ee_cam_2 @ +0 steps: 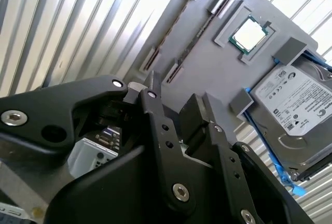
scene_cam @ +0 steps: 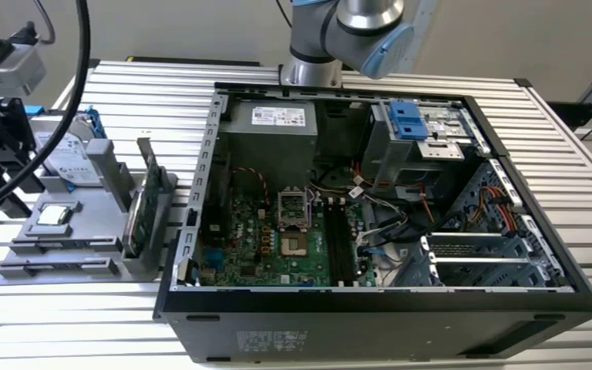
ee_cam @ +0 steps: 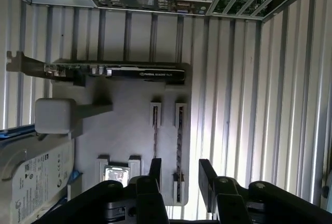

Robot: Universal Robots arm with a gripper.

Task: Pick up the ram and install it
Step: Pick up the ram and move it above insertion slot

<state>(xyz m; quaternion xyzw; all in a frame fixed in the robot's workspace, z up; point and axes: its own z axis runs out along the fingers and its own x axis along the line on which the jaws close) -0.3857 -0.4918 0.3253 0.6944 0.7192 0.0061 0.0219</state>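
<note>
The black two-fingered gripper (ee_cam: 180, 164) hovers over the near edge of the flat grey plastic holder tray (ee_cam: 124, 125). Its jaws stand apart, with nothing between them. In the first wrist view the gap lines up with the ram (ee_cam: 179, 130), a long, thin, narrow circuit-board stick. It stands on edge in small end cradles at that side of the tray (seen edge-on, so its colour hardly shows). The gripper does not appear to touch it.

A second, similar stick (ee_cam: 154, 125) sits parallel just beside it, further in on the tray. I judge the ram light and stiff but fragile: it is likely to crack if bent, and its smooth faces are slippery. The sound hold looks to be on the two flat faces near mid-length, clear of the cradles and the neighbouring stick.

Further in on the tray lies a square silver processor chip (ee_cam_2: 250, 33), then a boxy silver hard drive (ee_cam_2: 298, 105). At the tray's right edge stands a dark upright graphics card (ee_cam: 119, 72), and beyond the tray is the open black computer case (scene_cam: 378, 308).
</note>
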